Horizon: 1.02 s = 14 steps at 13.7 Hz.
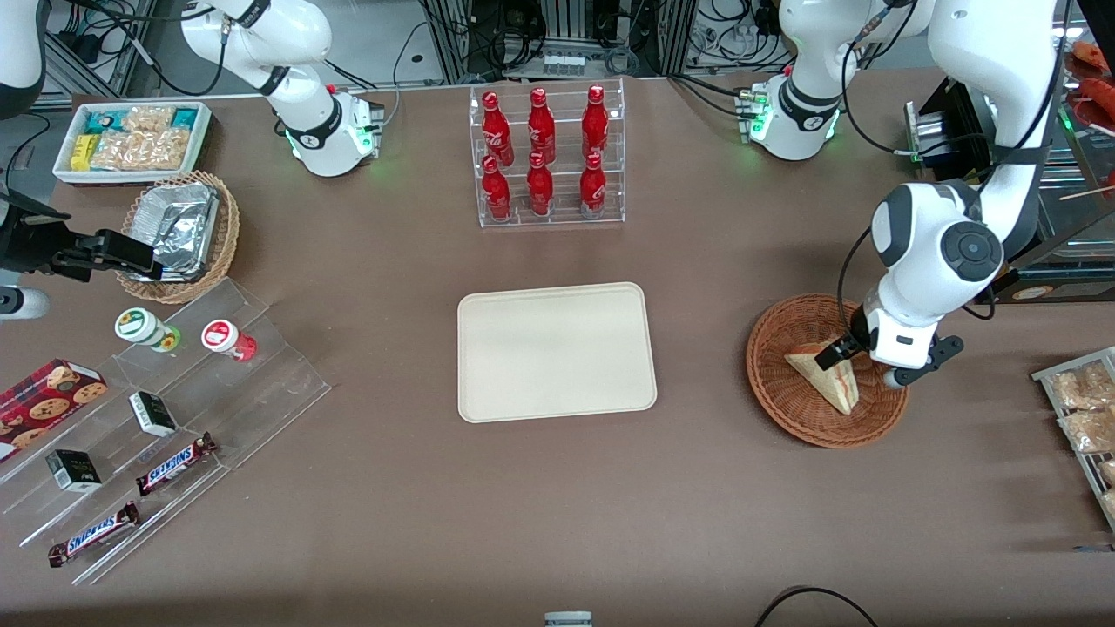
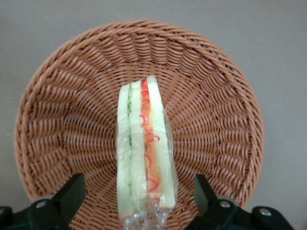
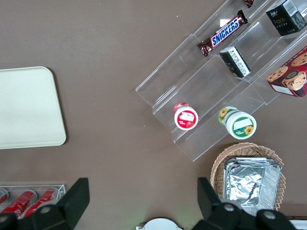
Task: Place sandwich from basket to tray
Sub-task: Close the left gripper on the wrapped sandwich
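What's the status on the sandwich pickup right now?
Pincer open, hovering above the sandwich, not yet gripping. Sandwich lies in the basket. Tray bare, nothing in the way between basket and tray.

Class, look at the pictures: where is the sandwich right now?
The sandwich lies in the brown basket toward the working arm's end of the table, with the open tool hovering above it.

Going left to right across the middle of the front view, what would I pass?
Foil-lined tan basket → cream tray → reddish-brown basket → sandwich in it → the working arm's hand, open over the sandwich.
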### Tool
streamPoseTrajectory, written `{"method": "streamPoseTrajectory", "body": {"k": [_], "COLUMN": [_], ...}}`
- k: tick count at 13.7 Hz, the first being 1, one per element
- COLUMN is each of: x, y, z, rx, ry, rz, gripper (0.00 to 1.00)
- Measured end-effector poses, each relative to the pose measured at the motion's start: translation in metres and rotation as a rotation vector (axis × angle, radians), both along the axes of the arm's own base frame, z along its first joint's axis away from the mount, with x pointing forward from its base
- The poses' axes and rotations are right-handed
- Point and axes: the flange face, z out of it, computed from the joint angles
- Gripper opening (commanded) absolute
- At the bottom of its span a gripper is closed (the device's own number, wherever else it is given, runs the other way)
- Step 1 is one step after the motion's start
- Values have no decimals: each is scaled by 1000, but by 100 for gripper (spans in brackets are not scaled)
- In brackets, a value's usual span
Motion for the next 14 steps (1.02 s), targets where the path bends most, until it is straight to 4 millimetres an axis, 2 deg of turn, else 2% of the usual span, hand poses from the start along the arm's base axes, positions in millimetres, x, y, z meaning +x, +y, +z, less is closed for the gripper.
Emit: {"method": "streamPoseTrajectory", "body": {"k": [3,4,5,6,7,8,9,12,14], "x": [-4,-6,-8,-8,-8,-8,-7,-3,3], "y": [0,0,0,0,0,0,0,-1,-9], "z": [-22,-29,-34,-36,-37,-36,-36,-27,-13], "rx": [-4,-4,-5,-5,-5,-5,-5,-6,-4], "ry": [-20,-22,-20,-18,-18,-18,-20,-37,-43], "rz": [0,0,0,0,1,2,2,1,-20], "gripper": [100,96,73,44,22,5,0,0,0]}}
